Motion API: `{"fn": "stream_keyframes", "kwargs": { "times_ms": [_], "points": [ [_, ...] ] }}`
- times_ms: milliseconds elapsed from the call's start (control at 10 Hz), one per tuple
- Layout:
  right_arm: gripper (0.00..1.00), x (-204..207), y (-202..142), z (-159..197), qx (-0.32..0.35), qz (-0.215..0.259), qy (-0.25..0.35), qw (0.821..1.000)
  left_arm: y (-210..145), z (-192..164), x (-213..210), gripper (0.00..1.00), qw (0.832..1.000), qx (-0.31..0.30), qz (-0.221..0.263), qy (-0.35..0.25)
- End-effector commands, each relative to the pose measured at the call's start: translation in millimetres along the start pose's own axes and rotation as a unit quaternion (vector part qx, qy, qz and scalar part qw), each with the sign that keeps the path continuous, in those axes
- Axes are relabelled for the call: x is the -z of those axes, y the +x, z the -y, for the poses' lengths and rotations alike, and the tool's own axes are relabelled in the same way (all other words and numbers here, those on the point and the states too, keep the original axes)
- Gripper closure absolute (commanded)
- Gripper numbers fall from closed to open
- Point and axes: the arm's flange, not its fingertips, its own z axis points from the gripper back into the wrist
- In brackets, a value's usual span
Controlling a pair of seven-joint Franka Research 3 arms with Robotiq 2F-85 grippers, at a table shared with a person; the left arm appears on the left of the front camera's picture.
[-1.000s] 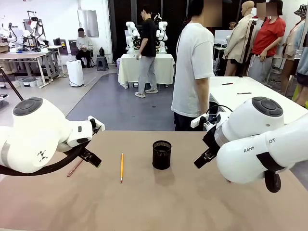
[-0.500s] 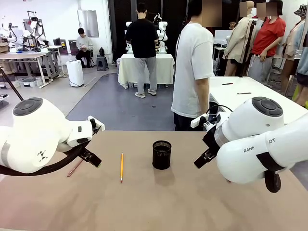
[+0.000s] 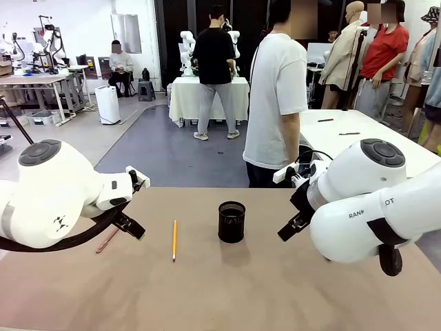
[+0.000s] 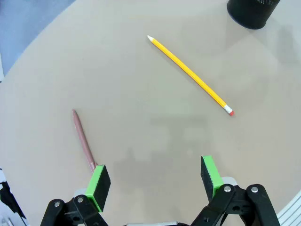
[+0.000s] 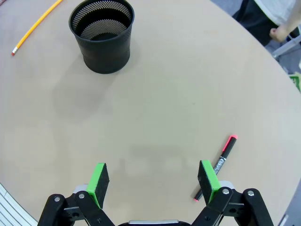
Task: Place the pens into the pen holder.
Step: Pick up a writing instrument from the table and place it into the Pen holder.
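**Pens lying flat around the pen holder (image 3: pixel 231 221); both grippers spread wide and holding nothing.**
Front view: the yellow pencil (image 3: pixel 174 240) lies at the holder's 9 o'clock, and the pinkish-red pen (image 3: pixel 107 241) lies farther out the same way, nearest the left arm. Left wrist view: that pen runs 11-to-5 o'clock, its near end just beside one green pad of the left gripper (image 4: pixel 155 181); the pencil sits at 1 o'clock, well apart. Right wrist view: the black marker (image 5: pixel 216 167) lies at 3 o'clock of the right gripper (image 5: pixel 153 181), axis 1-to-7, outside the open jaws; the holder stands at 11 o'clock.
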Motion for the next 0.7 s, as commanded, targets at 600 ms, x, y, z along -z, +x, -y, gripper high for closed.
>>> {"fn": "stream_keyframes", "kwargs": {
  "times_ms": [600],
  "points": [
    [0.0,-32,14,-10,-0.007,0.028,0.18,0.983,-26,22,-22,0.0,0.979,0.165,0.101,-0.055]
  ]
}}
